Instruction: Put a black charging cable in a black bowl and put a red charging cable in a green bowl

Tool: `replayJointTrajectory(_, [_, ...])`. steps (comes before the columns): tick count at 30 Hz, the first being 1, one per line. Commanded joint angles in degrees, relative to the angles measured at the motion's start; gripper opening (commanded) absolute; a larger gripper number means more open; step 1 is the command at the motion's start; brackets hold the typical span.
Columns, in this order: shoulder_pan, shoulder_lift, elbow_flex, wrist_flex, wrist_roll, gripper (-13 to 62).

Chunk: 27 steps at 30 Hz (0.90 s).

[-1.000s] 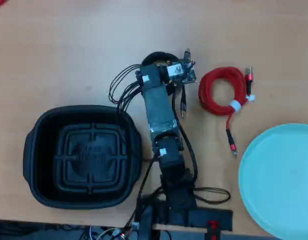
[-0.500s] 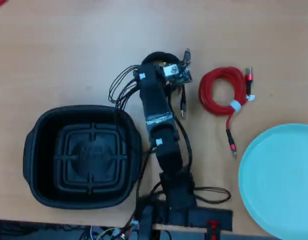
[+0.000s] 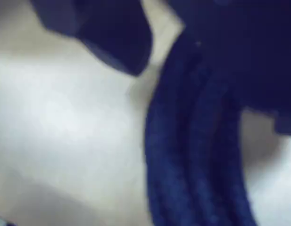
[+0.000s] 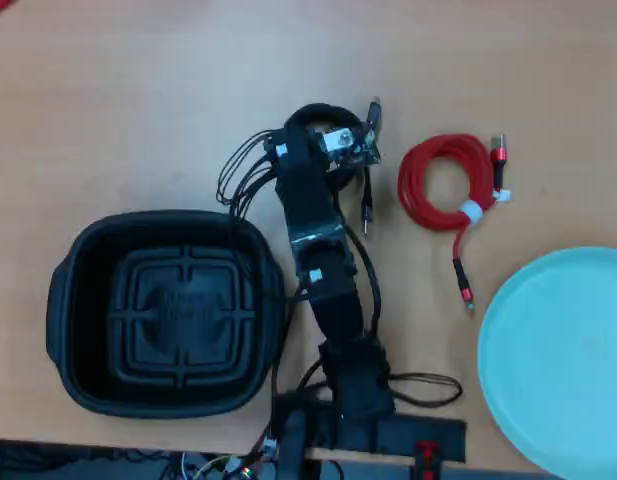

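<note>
Hand (image 4: 328, 128) sits directly over black charging cable (image 4: 310, 112); coil strands run 12-to-6 in wrist view. Black bowl (image 4: 78, 250) lies toward 8 o'clock. Hand's opening: cannot tell.

Black charging cable (image 4: 318, 113): thin black coil lying flat on the table, mostly hidden under the gripper (image 4: 333, 130); its upper arc shows above the gripper, and a dark plug end hangs just right of it. Wrist view shows blurred dark strands (image 3: 192, 141) close up against the pale table. Red charging cable (image 4: 448, 185): red ring with a white tie, flat, right of the gripper and apart from it, with a plug tail trailing down. Black bowl (image 4: 73, 300): deep rounded-square tub, ridged bottom, upright, below-left of the gripper. Green bowl (image 4: 548, 350): pale mint shallow dish, far right and below, cut by the frame edge.
</note>
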Motion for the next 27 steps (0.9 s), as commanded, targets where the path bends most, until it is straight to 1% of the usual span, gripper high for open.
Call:
replayJointTrajectory(1, [-0.1, -0.4, -5.1, 0.0, 0.5, 31.8])
replayJointTrajectory(4, [-0.1, -1.4, -5.9, 0.0, 0.5, 30.2])
replayJointTrajectory(7, [0.0, -1.5, -5.9, 0.2, 0.5, 23.7])
replayJointTrajectory(9, [0.1, -1.5, -5.8, 0.3, 0.4, 16.9])
replayJointTrajectory(14, [0.6, -1.4, -5.9, 0.5, 0.4, -5.1])
replayJointTrajectory(15, [0.6, -1.4, -5.9, 0.7, 0.5, -8.2])
replayJointTrajectory(21, [0.2, -0.8, -5.9, 1.0, 0.7, -7.4])
replayJointTrajectory(27, [0.6, 0.4, -7.9, 5.4, 0.5, -7.2])
